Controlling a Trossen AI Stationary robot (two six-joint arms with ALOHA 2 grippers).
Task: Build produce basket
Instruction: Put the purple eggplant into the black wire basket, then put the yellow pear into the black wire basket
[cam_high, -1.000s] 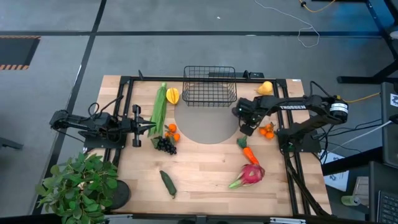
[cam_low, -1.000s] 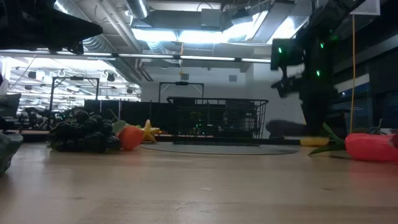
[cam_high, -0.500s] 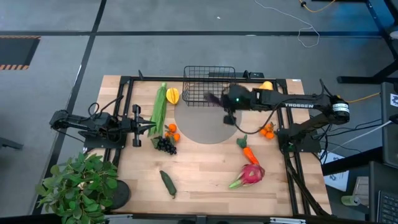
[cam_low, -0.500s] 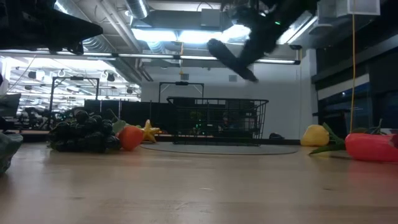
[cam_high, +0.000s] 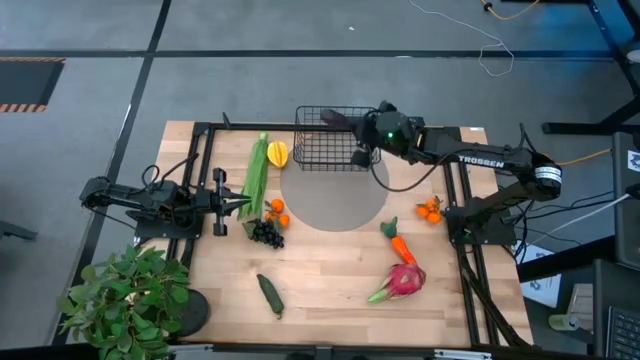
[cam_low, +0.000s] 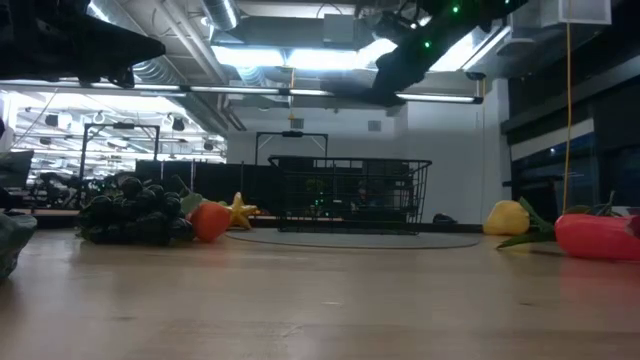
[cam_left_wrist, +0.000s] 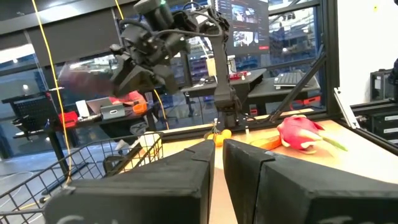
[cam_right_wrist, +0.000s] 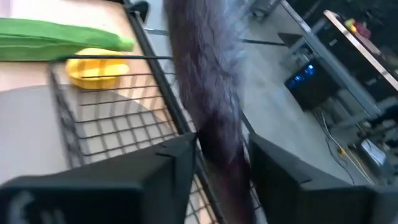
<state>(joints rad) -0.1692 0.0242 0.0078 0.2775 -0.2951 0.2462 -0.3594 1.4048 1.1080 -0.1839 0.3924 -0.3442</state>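
The basket sits at the far edge of the table, just beyond the grey round mat, in the same spot as a second ago. The right gripper has swung a long way: a second ago it hung low over the table near the small oranges; half a second ago it was over the mat carrying a dark purple shape; it now reaches over the basket's right end. The eggplant shows in the right wrist view as a blurred purple streak between the two fingers, above the basket's wire side. The fingers stand apart, with gaps on both sides of the fruit, so it looks released, though the blur makes that hard to settle. In the high view the eggplant shows as a dark purple patch at the basket's far rim.

The left gripper is held up at the table's left, fingers pressed together, holding nothing, unmoved.

The rest of the produce lies where it was: corn, starfruit, grapes, cucumber, carrot, dragon fruit.
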